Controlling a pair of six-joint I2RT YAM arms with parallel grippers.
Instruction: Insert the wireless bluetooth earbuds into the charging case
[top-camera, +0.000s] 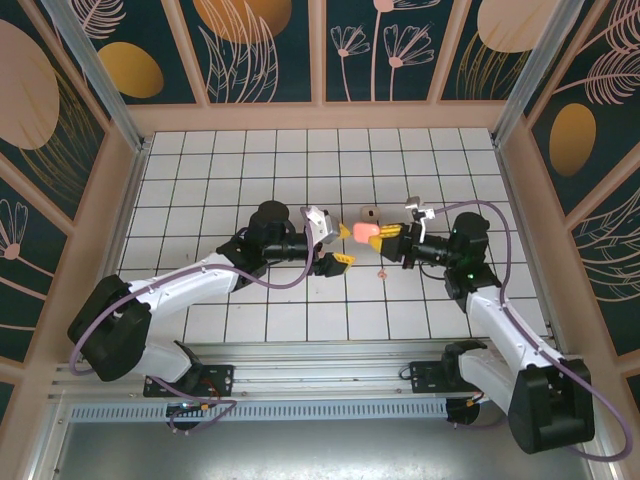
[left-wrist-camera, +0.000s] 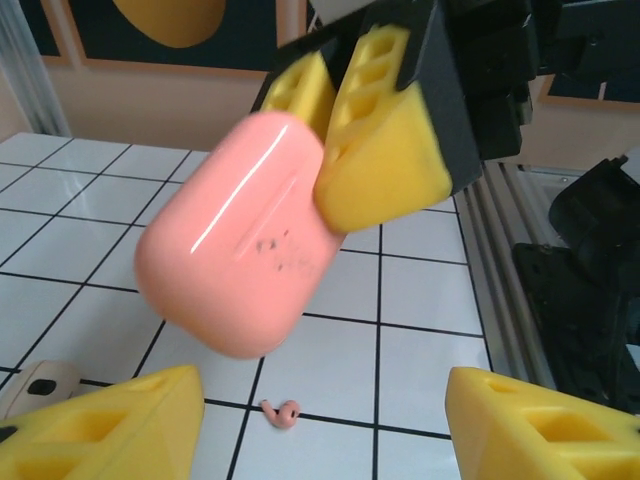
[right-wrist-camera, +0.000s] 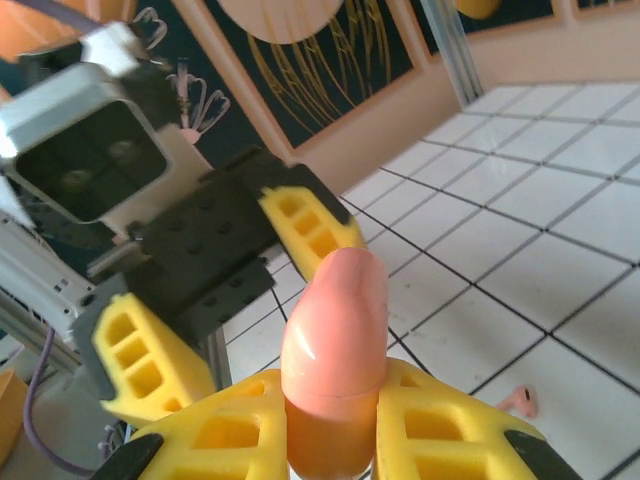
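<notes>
Salmon-pink charging case is clamped in the right gripper, raised above mid-table. I note the left gripper is wide open and empty, facing it. One earbud lies on the white gridded table beneath, with a cream piece nearby. Floral panels enclose the table.

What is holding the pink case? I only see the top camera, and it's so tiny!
Observer: In the right wrist view, the case is squeezed between the right gripper's yellow fingers.
Operator: Is the left gripper grabbing it too?
Observer: No. In the left wrist view, the left gripper is open and not gripping the case.
Operator: Where's an earbud?
Observer: One earbud lies on the table, right on a black grid line.
</notes>
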